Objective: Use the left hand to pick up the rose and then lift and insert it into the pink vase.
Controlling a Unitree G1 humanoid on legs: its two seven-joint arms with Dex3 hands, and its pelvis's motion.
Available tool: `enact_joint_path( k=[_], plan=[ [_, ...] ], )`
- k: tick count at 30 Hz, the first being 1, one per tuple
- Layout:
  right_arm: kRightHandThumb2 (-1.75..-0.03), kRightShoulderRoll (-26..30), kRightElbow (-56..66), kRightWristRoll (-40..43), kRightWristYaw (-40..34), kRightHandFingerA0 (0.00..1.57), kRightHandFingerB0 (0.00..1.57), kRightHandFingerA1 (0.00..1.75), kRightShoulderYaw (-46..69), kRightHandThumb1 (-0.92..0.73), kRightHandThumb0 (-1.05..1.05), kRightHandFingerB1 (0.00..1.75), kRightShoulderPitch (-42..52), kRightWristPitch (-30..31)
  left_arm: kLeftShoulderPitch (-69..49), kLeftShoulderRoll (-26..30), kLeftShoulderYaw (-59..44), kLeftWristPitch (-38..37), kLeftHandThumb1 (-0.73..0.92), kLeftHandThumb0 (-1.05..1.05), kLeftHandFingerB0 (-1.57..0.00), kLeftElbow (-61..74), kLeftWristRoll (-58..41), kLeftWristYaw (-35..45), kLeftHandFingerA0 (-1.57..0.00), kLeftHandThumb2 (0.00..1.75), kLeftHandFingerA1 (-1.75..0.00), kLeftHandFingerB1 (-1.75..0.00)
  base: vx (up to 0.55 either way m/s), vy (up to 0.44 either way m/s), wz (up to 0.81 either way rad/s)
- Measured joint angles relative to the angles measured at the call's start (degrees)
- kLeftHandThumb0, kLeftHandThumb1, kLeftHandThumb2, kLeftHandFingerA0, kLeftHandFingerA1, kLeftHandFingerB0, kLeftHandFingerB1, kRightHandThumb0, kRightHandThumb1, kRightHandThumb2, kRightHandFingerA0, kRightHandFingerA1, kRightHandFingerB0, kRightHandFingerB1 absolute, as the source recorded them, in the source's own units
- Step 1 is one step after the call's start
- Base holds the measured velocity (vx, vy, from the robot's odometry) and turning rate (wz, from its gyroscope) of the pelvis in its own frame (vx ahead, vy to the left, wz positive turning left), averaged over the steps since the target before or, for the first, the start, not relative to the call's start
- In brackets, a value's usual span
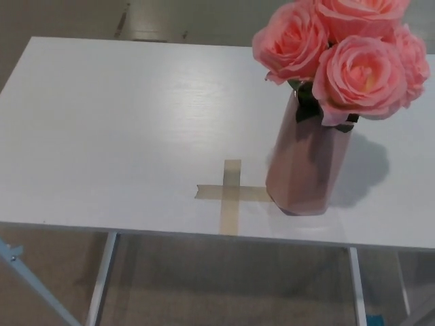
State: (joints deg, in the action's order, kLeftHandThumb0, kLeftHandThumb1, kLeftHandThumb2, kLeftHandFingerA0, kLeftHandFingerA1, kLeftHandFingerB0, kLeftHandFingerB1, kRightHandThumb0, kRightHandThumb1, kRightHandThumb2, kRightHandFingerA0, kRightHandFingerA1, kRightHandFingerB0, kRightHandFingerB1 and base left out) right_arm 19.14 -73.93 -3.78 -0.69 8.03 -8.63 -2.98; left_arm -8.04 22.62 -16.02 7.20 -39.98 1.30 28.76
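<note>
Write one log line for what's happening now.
pink roses: in pink vase | vase: upright by tape cross | hands: not in view

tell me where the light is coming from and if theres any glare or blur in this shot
Head view: the pink vase throws a soft shadow to its right on the white table, so the light likely comes from the left; a pale sheen sits on the tabletop left of the roses; the picture is mildly soft overall, without motion streaks; the tape cross reads clearly.
</note>
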Motion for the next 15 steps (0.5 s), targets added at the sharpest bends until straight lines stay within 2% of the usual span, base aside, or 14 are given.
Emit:
enact_joint_path(
  k=[15],
  plan=[
    [-0.60,-0.78,-0.14,-0.04,-0.47,0.56,0.49,0.46,0.07,-0.70,-0.40,0.41,0.07,-0.36,7.65,1.26,4.27,-12.17,0.62,-0.67,-0.27,-27.95,3.01,-16.00,-0.30,0.59,-0.33,-0.30,0.00,0.000,0.00]
  ],
)
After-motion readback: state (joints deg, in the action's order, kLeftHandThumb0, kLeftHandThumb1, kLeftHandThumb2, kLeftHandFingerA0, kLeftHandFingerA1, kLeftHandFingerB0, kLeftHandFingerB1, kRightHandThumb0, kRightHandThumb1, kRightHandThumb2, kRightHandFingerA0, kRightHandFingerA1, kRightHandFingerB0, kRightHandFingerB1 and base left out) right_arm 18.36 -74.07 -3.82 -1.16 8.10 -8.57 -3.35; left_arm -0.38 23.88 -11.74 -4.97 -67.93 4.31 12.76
